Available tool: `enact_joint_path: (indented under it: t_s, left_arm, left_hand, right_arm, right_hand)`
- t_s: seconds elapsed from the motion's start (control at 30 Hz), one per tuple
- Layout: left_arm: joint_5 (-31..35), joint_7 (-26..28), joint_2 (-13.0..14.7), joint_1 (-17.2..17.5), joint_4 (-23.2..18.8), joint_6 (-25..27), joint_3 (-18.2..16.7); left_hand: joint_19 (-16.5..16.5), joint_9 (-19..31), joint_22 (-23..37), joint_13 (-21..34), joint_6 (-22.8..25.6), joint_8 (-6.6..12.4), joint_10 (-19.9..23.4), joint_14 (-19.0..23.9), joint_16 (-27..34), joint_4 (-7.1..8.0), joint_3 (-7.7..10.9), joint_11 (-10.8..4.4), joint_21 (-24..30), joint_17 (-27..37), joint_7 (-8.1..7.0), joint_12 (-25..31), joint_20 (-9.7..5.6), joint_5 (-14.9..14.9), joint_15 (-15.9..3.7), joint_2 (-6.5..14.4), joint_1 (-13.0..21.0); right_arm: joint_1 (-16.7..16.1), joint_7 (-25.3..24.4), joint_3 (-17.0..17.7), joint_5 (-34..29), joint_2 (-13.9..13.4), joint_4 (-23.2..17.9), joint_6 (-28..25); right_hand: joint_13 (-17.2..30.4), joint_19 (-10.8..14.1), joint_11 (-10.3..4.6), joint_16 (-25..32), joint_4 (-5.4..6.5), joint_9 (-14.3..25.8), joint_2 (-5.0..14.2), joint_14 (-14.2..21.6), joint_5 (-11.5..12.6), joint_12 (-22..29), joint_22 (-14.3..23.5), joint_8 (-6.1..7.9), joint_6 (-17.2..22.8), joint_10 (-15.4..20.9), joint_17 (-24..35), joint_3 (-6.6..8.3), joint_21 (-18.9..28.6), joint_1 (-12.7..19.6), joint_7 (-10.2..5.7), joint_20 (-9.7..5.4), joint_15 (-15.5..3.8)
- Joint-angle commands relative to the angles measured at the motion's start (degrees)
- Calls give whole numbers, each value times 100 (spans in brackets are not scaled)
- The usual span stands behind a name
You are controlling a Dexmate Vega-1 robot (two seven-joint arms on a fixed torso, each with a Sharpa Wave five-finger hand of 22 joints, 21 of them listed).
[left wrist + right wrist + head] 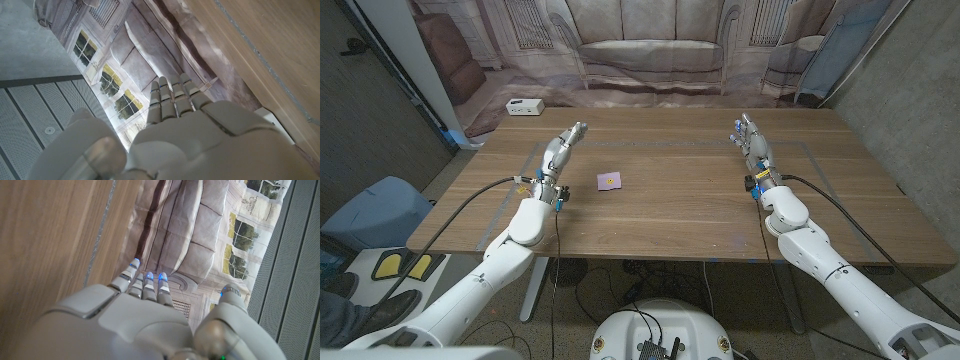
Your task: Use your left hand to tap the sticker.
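**Sticker mid-tabletop, both hands empty**

A wooden tabletop (680,210) stands before a printed sofa backdrop (650,45). A small purple sticker (610,181) lies flat near the middle, slightly toward the left edge. Left hand (560,152) and right hand (751,143) hold nothing, fingers straight and close together.

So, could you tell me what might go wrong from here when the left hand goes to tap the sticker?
The sticker is small and lies flat on the table, apart from the left hand, so the tap could land on bare wood beside it. The fingers are stretched out, so a steep approach might jam the tips into the table, or drag the sticker.
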Motion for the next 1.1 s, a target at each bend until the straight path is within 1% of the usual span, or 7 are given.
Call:
enact_joint_path:
  t_s: [0.03, 0.2, 0.3, 0.53, 0.77, 0.87, 1.1]
  left_arm:
    - [985, 650, 197, 185, -323, 330, -99]
    - [1917, 1437, 247, 251, -471, 606, -128]
    - [2251, 1708, 306, 284, -585, 793, -111]
    - [2669, 1934, 513, 343, -867, 1306, -21]
    - [3087, 2175, 717, 411, -1187, 1858, 73]
    - [3204, 2256, 779, 424, -1282, 2055, 118]
    - [3457, 2347, 905, 402, -1454, 2545, 263]
  left_hand:
    - [62, 20, 25, 14, 44, 8, 22, 31, -3, -33, 22, 1, -46, 7, -10, 2, 17, -11, -4, -7, 45]
    - [96, 21, 26, 9, 88, 3, 55, 57, -14, -42, 17, 20, -66, 8, -28, 2, 101, -8, 11, -5, 56]
    - [166, 22, 27, 5, 189, 16, 139, 144, -4, -52, 11, 10, -77, 10, -25, 20, 92, -2, 1, -4, 71]
    - [223, 23, 27, 1, 265, 19, 220, 206, -5, -62, 3, -62, -95, 11, -51, 35, 89, 5, -37, -5, 83]
    - [243, 24, 27, -1, 320, 21, 255, 241, -9, -68, -2, -50, -115, 10, -44, 37, 110, 10, -63, -5, 92]
    - [246, 24, 27, -2, 339, 20, 255, 255, -12, -70, -4, -73, -127, 10, -58, 31, 113, 12, -71, -3, 96]
    - [262, 25, 28, -4, 383, 15, 307, 317, -8, -73, -10, -56, -152, 11, -69, 37, 148, 17, -63, 2, 101]
  right_arm:
    - [-54, -147, -38, -38, 55, -121, -112]
    - [-60, -163, -57, -59, 71, -126, -117]
    - [-63, -174, -69, -76, 78, -119, -117]
    - [-66, -176, -84, -42, 95, -119, -176]
    - [-87, -185, -75, 5, 116, -113, -182]
    - [-90, -189, -80, -25, 110, -107, -158]
    - [-109, -165, -67, 18, 123, -85, -125]
  right_hand:
    - [15, -34, 53, -9, 1, 11, 33, -73, 40, -28, 14, -13, -6, -3, 12, -1, -14, 44, 0, -20, 20]
    - [15, -37, 60, -12, 2, 11, 39, -69, 40, -30, 14, -12, 3, 4, 12, -2, -23, 46, 1, -14, 33]
    - [16, -38, 60, -17, 2, 10, 41, -72, 40, -35, 14, -13, 4, -1, 12, -3, -29, 47, 1, -13, 30]
    - [16, -42, 67, -25, 2, 10, 44, -75, 40, -43, 15, -14, 7, -5, 11, -6, -42, 48, -1, -7, 45]
    - [17, -27, 62, -25, 2, 10, 47, -61, 40, -43, 15, -12, 20, 12, 11, -9, -47, 50, 7, -16, 26]
    - [17, -23, 61, -28, 1, 10, 50, -59, 41, -45, 15, -12, 24, 13, 10, -10, -50, 53, 12, -20, 22]
    - [18, -14, 52, -31, -1, 10, 54, -52, 41, -50, 15, -11, 33, 15, 9, -10, -55, 59, 18, -23, 12]
